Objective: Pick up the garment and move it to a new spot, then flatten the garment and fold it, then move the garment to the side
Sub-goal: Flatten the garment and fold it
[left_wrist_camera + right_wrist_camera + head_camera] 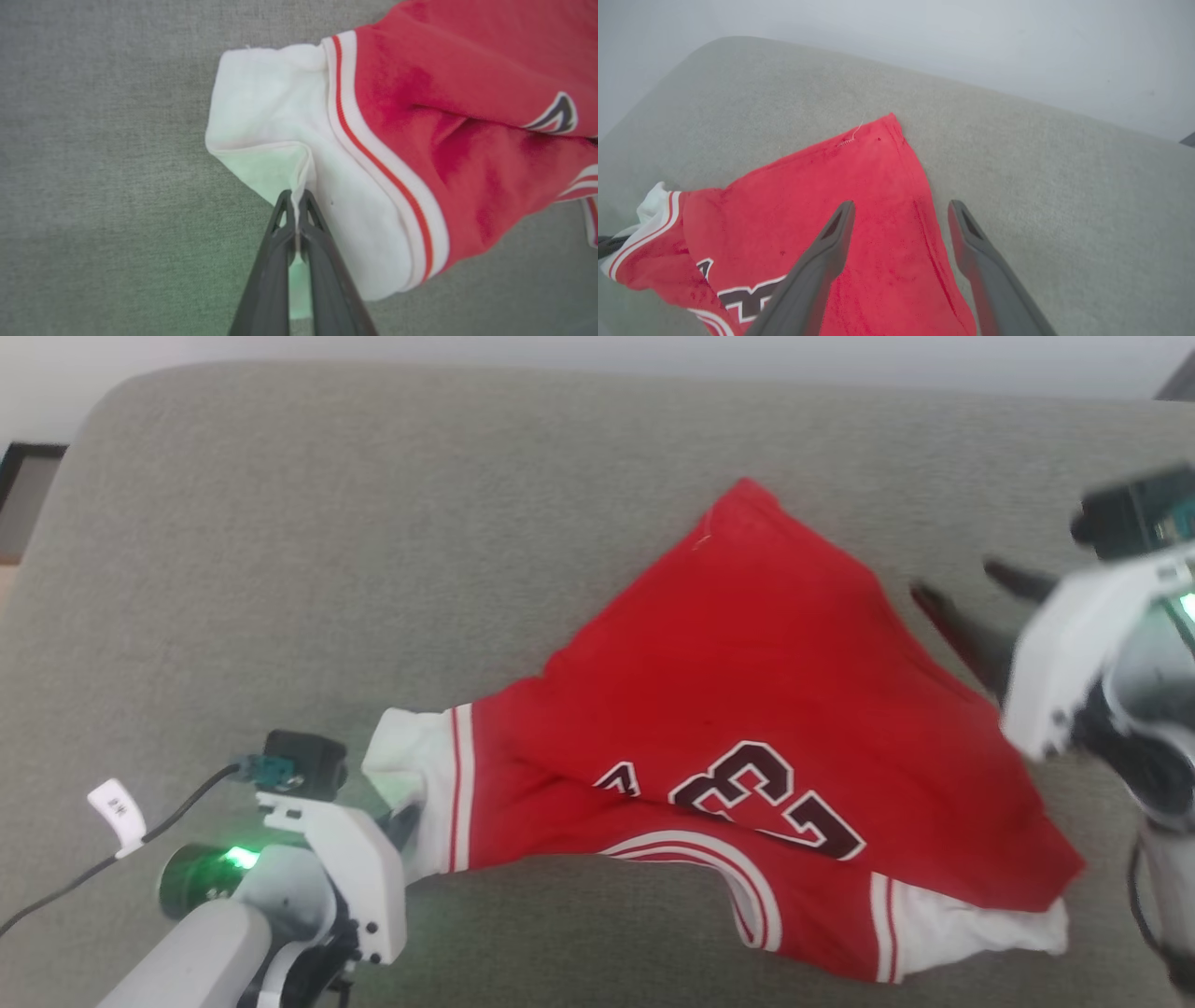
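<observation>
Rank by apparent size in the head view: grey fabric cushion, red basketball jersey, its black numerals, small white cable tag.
1. grey fabric cushion
2. red basketball jersey
3. black white-outlined numerals
4. small white cable tag
None look alike.

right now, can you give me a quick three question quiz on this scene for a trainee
1. True or false: the left fingers are shut on the white panel of the jersey.
2. The right fingers are: A open, B shut on nothing, C shut on red cloth.
3. Fill in: the jersey's numerals read ___.
Key: 1 true; 2 A; 3 23.
</observation>
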### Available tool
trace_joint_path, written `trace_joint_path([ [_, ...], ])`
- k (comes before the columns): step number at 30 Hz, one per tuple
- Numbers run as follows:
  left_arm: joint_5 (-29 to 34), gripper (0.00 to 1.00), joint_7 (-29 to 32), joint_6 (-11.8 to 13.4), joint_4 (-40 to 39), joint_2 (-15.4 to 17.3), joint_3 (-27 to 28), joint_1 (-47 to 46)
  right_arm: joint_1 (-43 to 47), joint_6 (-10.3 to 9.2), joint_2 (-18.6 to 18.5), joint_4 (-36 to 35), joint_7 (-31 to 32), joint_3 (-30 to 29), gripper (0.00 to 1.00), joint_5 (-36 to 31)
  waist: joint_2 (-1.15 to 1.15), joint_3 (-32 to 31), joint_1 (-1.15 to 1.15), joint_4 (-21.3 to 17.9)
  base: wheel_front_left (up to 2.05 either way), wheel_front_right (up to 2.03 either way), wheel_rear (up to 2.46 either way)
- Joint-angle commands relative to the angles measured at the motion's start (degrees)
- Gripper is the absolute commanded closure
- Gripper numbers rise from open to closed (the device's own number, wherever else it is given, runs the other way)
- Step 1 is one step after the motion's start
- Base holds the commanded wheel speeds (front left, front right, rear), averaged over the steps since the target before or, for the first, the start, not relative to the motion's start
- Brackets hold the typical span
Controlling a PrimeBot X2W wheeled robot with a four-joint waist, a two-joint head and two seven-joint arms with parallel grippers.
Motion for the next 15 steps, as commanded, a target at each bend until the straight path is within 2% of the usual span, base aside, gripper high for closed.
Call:
trace_joint_path([
  [1,0.25,1.00,-0.25,-0.38,0.11,-0.42,-0.28,-1.13,-3.08,0.01,-0.07,2.50,-2.26,1.27,0.00,-0.85,0.00,1.02,0.00,1.31,0.00,0.00,0.00],
  [8,0.98,1.00,-0.53,-2.00,1.47,-2.90,-1.96,-4.37,-17.92,0.01,-1.41,20.44,-9.65,9.74,0.00,-1.40,0.00,3.98,0.00,5.78,0.00,0.00,0.00],
  [15,1.52,1.00,-1.22,-3.99,4.17,-6.32,-4.06,-7.59,-29.13,0.01,-3.06,38.95,-11.29,16.90,0.00,-0.93,0.00,6.81,0.00,11.22,0.00,0.00,0.00],
])
